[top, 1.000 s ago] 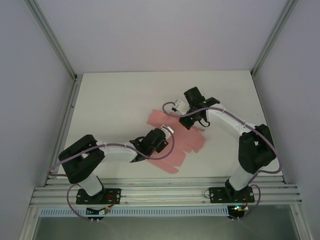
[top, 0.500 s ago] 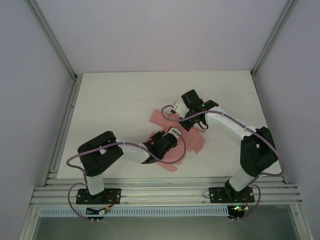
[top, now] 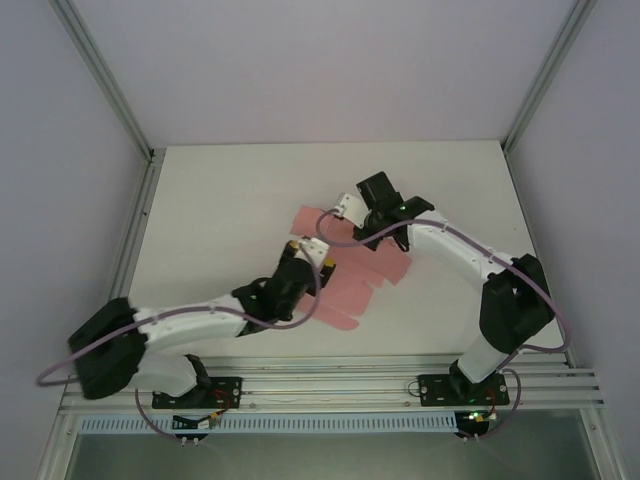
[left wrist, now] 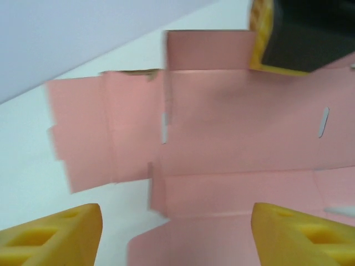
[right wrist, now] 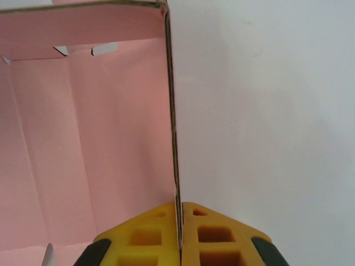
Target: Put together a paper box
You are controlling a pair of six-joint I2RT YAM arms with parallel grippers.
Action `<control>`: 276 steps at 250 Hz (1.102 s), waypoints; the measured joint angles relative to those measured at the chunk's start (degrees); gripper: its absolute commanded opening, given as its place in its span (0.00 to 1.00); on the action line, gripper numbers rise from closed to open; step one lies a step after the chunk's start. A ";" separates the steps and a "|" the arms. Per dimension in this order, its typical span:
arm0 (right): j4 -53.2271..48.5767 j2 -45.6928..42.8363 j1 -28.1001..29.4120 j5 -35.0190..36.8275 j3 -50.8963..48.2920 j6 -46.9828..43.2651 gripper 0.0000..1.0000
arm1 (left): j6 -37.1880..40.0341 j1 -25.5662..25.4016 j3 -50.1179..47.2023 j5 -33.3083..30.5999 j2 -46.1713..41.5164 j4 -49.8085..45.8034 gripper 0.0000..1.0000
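Bright, even, diffuse light falls from above; shadows on the white table (top: 220, 200) are faint. The left wrist view is softly blurred, smearing the edges of the paper box (left wrist: 233, 138); the right wrist view is sharper.

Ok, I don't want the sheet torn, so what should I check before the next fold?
1. Right gripper shut on the sheet: ok, jaws closed on its edge.
2. Pinched edge raised: ok, it stands up from the table.
3. Left gripper open: ok, fingers wide apart above the sheet.
4. Left gripper touching the sheet: no.
5. Rest of the sheet flat: no, side flaps stand up in the left wrist view.
6. Grippers apart: ok.
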 measured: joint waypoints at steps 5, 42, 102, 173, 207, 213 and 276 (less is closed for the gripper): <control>0.57 0.02 0.00 0.24 0.13 -0.92 0.00 | -0.72 0.72 -0.48 0.24 -1.99 -0.87 0.91; 3.82 0.02 0.07 1.68 0.15 -7.13 0.00 | -9.01 9.44 -2.19 -0.07 -13.88 -6.69 1.00; 16.44 -0.07 2.40 6.40 -4.42 -19.98 0.00 | -22.45 26.29 -3.43 1.18 -19.56 -16.13 1.00; 42.97 4.33 5.88 13.35 -16.61 -29.24 0.00 | -31.12 37.62 -2.05 10.91 -3.50 -17.94 1.00; 57.72 7.67 8.59 17.99 -22.93 -32.13 0.00 | -30.95 38.84 -0.24 14.12 2.73 -14.40 1.00; 60.24 8.41 9.18 18.84 -23.74 -32.76 0.00 | -30.73 38.97 0.04 14.99 3.89 -13.07 1.00; 71.91 12.09 12.26 22.40 -27.15 -33.16 0.00 | -28.39 39.08 4.79 22.84 18.29 -3.78 0.83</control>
